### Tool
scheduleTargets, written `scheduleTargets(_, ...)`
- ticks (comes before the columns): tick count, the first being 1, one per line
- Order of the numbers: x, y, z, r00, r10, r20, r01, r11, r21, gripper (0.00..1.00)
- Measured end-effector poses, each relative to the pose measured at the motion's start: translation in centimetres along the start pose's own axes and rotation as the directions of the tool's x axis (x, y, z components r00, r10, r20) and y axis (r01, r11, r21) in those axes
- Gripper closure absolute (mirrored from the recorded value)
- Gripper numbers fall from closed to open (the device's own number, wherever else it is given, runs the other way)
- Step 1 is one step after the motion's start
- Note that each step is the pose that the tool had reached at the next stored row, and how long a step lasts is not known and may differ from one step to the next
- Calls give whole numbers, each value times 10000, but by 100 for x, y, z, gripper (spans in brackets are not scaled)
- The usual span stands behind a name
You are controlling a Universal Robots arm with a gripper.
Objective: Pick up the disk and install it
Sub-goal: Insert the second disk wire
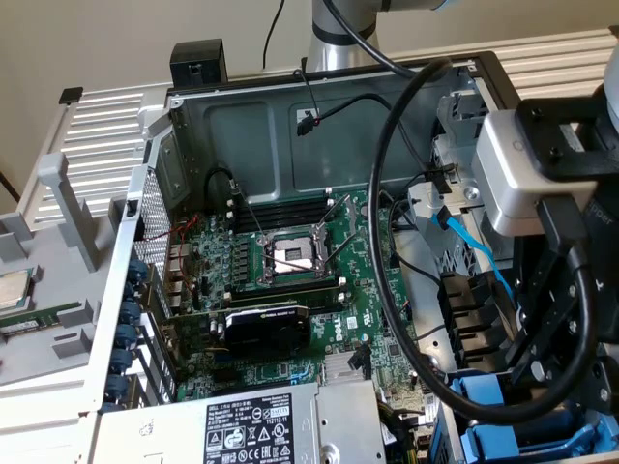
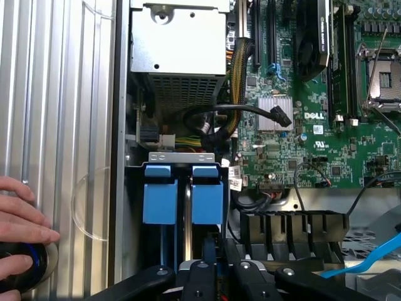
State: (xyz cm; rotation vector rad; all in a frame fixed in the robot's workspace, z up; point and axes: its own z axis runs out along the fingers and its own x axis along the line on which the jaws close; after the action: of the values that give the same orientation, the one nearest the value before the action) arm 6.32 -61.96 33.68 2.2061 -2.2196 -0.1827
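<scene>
At the bottom centre of the wrist view, the gripper [image 2: 220, 266] is hanging low over the drive bay of an open computer case, its black fingers [image 2: 199, 271] drawn almost together; whether they are pinching anything cannot be told. Just beyond the fingertips, the disk [image 2: 207, 194] is sitting in the bay, showing as two blue carrier tabs side by side under a grey metal lip, while its metal body is too hidden to make out. In the lower left corner a person's hand [image 2: 19, 216] is resting on a dark round control with a blue ring [image 2: 22, 260], lying on the ribbed silver panel [image 2: 62, 125] beside the case. To the right of the bay, a black slotted bracket [image 2: 294, 226] and a light blue cable [image 2: 369, 257] are crowding the lower right of the frame. Doing this step well appears to mean keeping the carrier square to the bay's walls, pressing straight and evenly on both tabs rather than on one, and keeping the fingers off that blue cable. Further on, a black cable [image 2: 238, 110] and a braided bundle [image 2: 239, 69] are looping across the centre, near enough to the bay mouth to snag a tilted approach. Beyond them, the power-supply box [image 2: 178, 44] is filling the upper middle, with the silver heatsink [image 2: 276, 113], the green motherboard [image 2: 332, 147] and the open processor socket [image 2: 385, 69] stretching to the upper right.
</scene>
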Motion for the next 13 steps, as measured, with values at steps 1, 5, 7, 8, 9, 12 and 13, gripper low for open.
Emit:
scheduleTargets(1,0,0,1,10000,0,0,0,10000,0,84)
scheduleTargets(5,1,0,6,10000,0,0,0,10000,0,84)
scheduleTargets(7,1,-1,7,10000,0,0,0,10000,0,84)
scheduleTargets(8,1,-1,8,10000,0,1,0,10000,0,84)
scheduleTargets(9,1,-1,9,10000,-1,2,1,10000,0,84)
scheduleTargets(12,1,-1,11,10000,-1,7,1,10000,2,82)
scheduleTargets(13,1,-2,12,10000,-1,9,1,10000,1,76)
